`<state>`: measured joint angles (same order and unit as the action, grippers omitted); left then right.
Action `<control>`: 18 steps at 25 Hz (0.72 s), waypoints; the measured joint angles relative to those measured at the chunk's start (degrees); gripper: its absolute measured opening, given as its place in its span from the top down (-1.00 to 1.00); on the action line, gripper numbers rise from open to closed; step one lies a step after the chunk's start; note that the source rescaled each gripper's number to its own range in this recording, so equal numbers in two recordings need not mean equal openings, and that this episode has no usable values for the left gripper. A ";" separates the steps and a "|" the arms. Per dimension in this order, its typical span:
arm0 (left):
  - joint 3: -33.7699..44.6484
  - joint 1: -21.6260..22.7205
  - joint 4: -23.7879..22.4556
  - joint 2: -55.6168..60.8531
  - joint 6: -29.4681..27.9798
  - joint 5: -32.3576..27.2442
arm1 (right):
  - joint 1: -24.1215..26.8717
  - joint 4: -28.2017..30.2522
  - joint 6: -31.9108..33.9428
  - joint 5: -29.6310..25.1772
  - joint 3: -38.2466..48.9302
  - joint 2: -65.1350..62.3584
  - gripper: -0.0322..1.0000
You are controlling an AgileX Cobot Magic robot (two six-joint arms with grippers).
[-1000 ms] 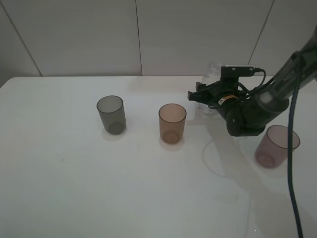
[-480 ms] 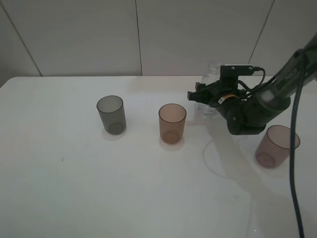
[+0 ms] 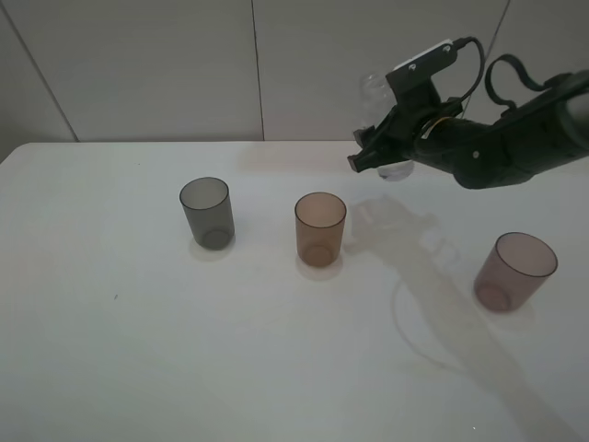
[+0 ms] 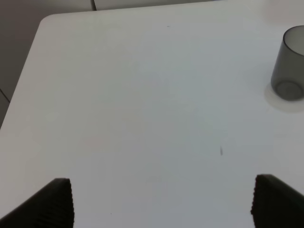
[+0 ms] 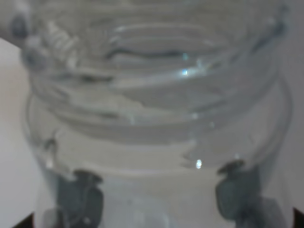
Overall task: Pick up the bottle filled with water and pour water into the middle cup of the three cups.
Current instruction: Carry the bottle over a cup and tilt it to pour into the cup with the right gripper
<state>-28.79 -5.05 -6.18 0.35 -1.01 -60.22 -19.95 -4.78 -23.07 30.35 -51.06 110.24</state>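
Note:
The three cups stand in a row on the white table (image 3: 110, 350): a smoky grey cup (image 3: 206, 212) on the left, the amber-brown middle cup (image 3: 319, 228), and a mauve-pink cup (image 3: 513, 271) on the right. My right gripper (image 3: 370, 153) is shut on the clear bottle (image 3: 395, 168) and holds it in the air, behind and to the right of the middle cup. In the right wrist view the bottle's open threaded neck (image 5: 156, 95) fills the frame, with the gripper (image 5: 159, 199) and its dark pads (image 5: 81, 198) pressed on either side. My left gripper (image 4: 164, 204) is open and empty over bare table.
The grey cup (image 4: 289, 64) also shows in the left wrist view, away from the left gripper. A pale wall (image 3: 138, 64) stands behind the table's far edge. The right arm's cable (image 3: 502, 69) loops above the arm.
My right gripper has lifted the bottle off the table, up and slightly left, and the arm has risen with it. The cups have not moved.

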 joint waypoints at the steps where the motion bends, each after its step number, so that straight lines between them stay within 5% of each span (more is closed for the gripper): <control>1: 0.00 0.00 0.00 0.00 0.00 0.00 | 0.15 2.62 -0.05 -2.10 -0.02 -1.19 0.94; 8: 0.00 0.00 0.00 0.00 0.00 0.00 | 0.62 26.46 9.26 -15.95 -0.07 -8.78 0.94; 18: 0.00 0.00 0.00 0.00 0.00 0.00 | -0.31 67.92 52.55 -25.47 -0.07 -11.37 0.94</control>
<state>-28.79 -5.05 -6.18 0.35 -1.01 -60.22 -20.26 63.14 29.48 4.88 -51.13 98.87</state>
